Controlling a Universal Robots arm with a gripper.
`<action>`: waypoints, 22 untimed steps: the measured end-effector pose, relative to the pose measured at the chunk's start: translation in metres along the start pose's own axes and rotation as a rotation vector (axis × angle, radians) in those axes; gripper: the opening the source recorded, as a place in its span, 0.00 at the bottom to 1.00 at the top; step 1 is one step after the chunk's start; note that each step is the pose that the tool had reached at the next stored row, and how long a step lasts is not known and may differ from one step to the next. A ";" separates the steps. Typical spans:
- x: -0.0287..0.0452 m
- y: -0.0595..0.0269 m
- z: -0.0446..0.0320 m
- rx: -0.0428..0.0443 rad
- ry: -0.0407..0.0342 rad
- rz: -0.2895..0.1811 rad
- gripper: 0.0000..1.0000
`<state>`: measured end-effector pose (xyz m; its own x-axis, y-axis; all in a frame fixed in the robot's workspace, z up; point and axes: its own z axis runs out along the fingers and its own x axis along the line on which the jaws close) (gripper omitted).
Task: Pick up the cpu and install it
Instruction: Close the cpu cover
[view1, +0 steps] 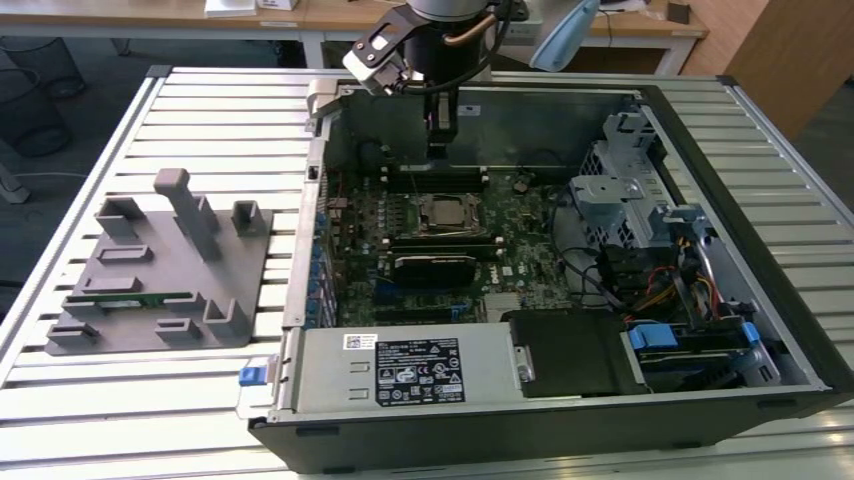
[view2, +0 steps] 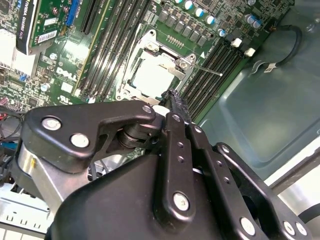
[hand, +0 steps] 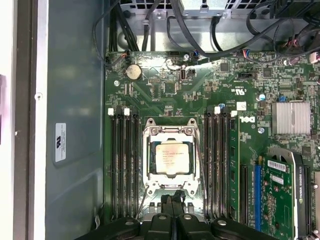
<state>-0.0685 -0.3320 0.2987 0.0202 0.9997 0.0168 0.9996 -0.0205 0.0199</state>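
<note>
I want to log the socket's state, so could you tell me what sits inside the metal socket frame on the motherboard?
The cpu lies flat inside the socket frame, silver top facing up. Its underside and the contacts beneath are covered. The gripper hangs beside the frame, holding nothing.

You're looking at a lab or workshop: an opened computer case (view1: 561, 300) sits on a slatted aluminium table (view1: 174, 390), wooden desks (view1: 160, 18) behind.

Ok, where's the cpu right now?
The cpu sits in the motherboard socket, flanked by memory slots in both wrist views, just ahead of the gripper.
</note>
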 end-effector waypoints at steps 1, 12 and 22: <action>0.0000 0.0000 0.0000 0.0000 0.0000 -0.001 0.11; 0.0000 0.0000 0.0001 0.0001 0.0002 -0.011 0.11; 0.0000 0.0000 0.0002 0.0003 0.0004 -0.020 0.11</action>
<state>-0.0685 -0.3320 0.2985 0.0004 0.9999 0.0168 0.9998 -0.0007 0.0199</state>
